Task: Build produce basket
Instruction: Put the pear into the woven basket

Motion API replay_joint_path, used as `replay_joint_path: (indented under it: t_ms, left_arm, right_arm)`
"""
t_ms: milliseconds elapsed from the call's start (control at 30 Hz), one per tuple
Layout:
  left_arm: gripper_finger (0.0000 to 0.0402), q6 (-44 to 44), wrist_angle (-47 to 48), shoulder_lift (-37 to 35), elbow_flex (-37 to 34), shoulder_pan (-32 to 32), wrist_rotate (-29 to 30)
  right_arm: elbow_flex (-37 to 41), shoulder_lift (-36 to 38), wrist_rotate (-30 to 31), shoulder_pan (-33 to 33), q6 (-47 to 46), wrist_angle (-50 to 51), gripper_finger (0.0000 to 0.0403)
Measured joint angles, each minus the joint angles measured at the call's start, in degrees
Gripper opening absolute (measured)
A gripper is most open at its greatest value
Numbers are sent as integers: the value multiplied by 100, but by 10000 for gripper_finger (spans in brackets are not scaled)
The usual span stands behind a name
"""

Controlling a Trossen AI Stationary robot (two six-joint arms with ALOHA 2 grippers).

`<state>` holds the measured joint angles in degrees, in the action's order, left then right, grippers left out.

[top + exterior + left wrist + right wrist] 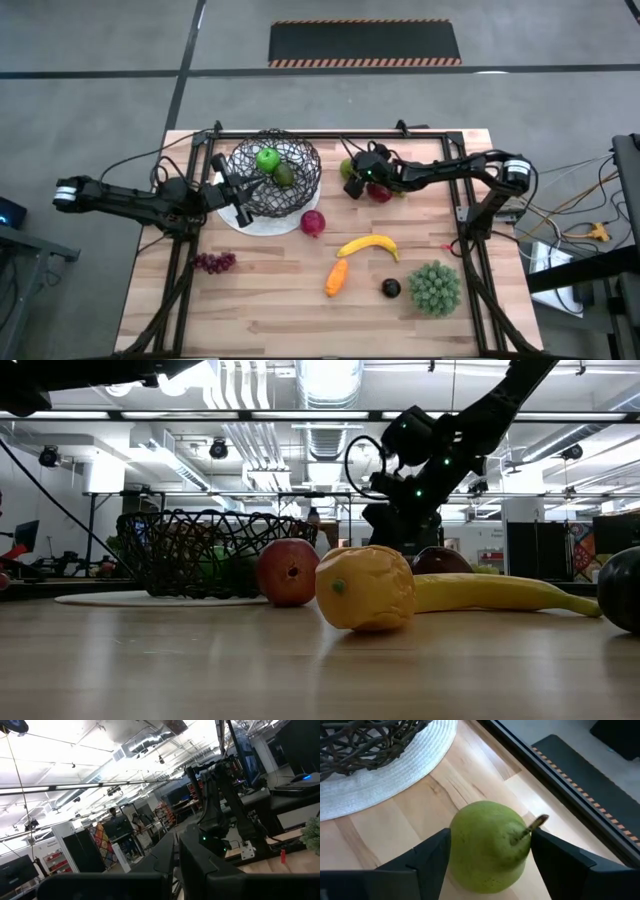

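Currently right claw open, fingers straddling green pear on desk right of basket; left claw shut at basket's left rim.

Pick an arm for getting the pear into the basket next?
Right. The right gripper already has its fingers on either side of the pear. The left gripper is by the basket, away from loose fruit.

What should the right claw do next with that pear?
Probably close. In the right wrist view the right claw is open with a finger on each side of the green pear, which still sits on the table beside the white plate. Then lift toward the basket.
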<state>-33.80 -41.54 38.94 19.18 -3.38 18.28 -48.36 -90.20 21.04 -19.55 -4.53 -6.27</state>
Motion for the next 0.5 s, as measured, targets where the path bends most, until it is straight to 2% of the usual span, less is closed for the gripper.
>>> replay_joint_path:
  t_ms: [100,333,500]
  left_arm:
    - [10,0,-2,-1,0,0,0]
    - [10,-7,0,2,0,0,0]
    - [10,-7,2,2,0,0,0]
  right_arm:
    - [-26,-62,2,0,0,-10,221]
    - [-34,-65,0,0,-110,1,114]
    - [-50,33,-11,0,-136,24,114]
